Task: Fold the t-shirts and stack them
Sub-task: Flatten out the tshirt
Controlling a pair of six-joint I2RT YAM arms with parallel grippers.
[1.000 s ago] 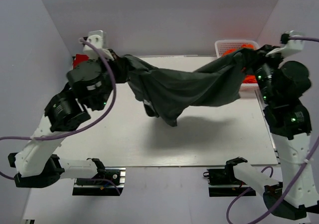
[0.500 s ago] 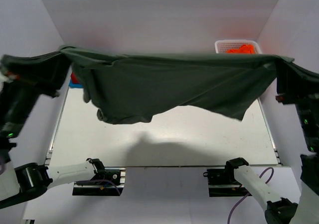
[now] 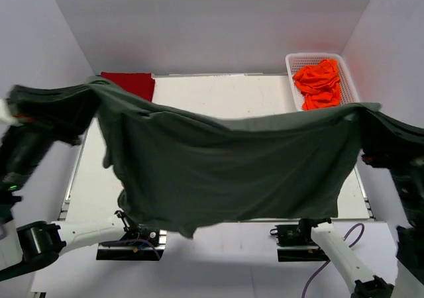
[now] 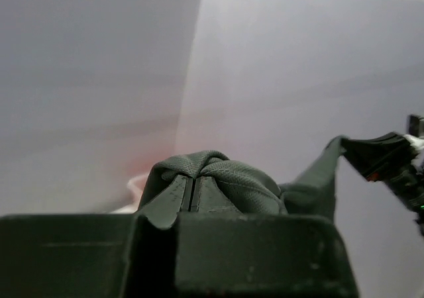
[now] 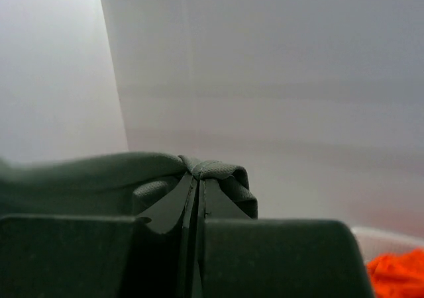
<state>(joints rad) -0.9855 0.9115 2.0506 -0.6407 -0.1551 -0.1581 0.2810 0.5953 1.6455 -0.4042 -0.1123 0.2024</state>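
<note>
The large charcoal-grey t-shirt (image 3: pixel 225 165) hangs spread wide in the air between my two arms, covering most of the table. My left gripper (image 4: pixel 191 191) is shut on one bunched corner of it (image 4: pixel 232 182) at the far left, high up. My right gripper (image 5: pixel 200 179) is shut on the opposite corner (image 5: pixel 222 172) at the far right. Both grippers are draped by cloth in the top view. A folded red t-shirt (image 3: pixel 129 83) lies at the table's back left. Orange t-shirts (image 3: pixel 319 83) lie in the basket.
A white lattice basket (image 3: pixel 295 59) stands at the back right corner of the white table (image 3: pixel 218 96). The cell's walls stand close on both sides. The arm bases and mounts (image 3: pixel 132 235) sit at the near edge.
Both arms swung outward and toward the camera, pulling the grey t-shirt from a sagging bundle into a wide sheet; it now hangs higher and nearer, uncovering the red t-shirt and the basket.
</note>
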